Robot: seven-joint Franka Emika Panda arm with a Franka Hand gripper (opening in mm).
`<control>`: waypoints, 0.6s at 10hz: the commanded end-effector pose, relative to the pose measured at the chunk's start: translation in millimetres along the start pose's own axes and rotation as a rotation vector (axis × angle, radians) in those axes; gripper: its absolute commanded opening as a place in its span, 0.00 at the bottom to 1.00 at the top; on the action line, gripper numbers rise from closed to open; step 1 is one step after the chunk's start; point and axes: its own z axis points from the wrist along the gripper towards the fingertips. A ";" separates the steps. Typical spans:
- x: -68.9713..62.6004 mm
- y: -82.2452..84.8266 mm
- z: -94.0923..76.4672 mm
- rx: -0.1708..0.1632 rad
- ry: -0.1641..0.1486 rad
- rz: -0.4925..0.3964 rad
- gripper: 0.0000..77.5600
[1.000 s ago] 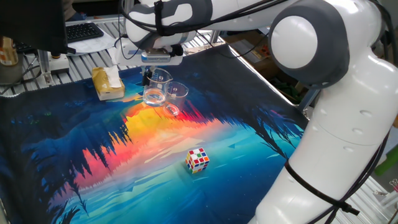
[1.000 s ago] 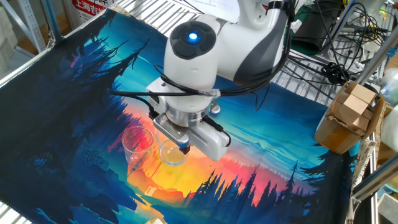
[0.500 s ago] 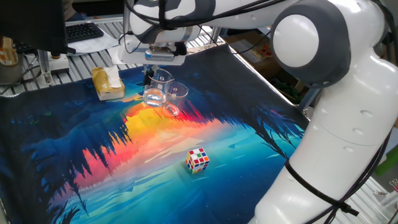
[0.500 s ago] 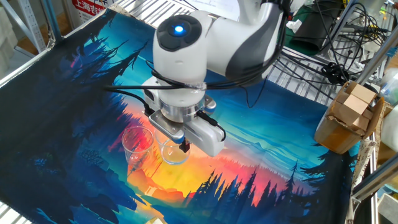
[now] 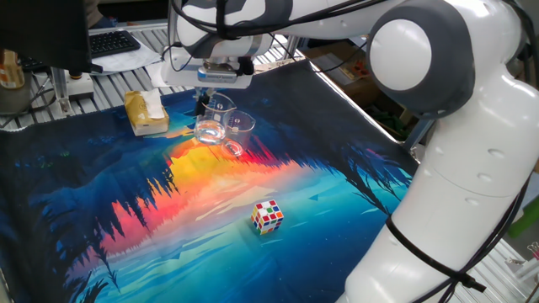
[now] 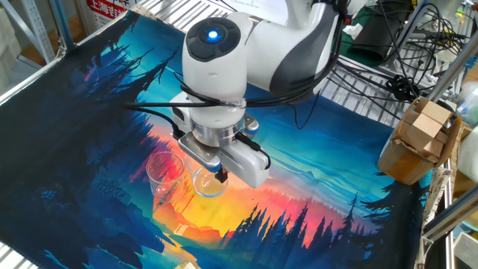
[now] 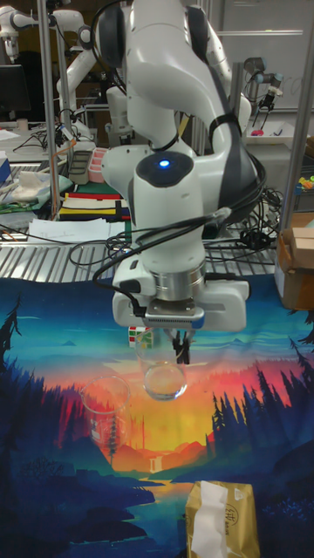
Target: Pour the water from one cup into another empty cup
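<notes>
- The robot's two-finger gripper [image 7: 180, 349] is clamped on the rim of a small clear glass cup [image 7: 165, 381], holding it lifted well above the colourful sunset-forest printed cloth [image 5: 101, 210], so I'd guess it's mid-carry, not pouring yet.
- The water [image 5: 208, 132] is a shallow bit at the bottom of that held cup, which looks roughly upright so nothing spills.
- A second clear empty glass cup [image 6: 165, 172] stands just beside it, close enough for an easy tip-over pour.
- The multicoloured puzzle cube [image 5: 268, 215] and tan tissue pack [image 5: 146, 113] sit well apart, out of the way.
</notes>
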 end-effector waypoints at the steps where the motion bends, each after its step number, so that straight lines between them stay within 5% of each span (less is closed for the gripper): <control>1: -6.1 -10.4 -9.2 -0.037 0.007 -0.010 0.02; 6: -5.6 -14.6 -11.4 -0.082 0.021 0.009 0.02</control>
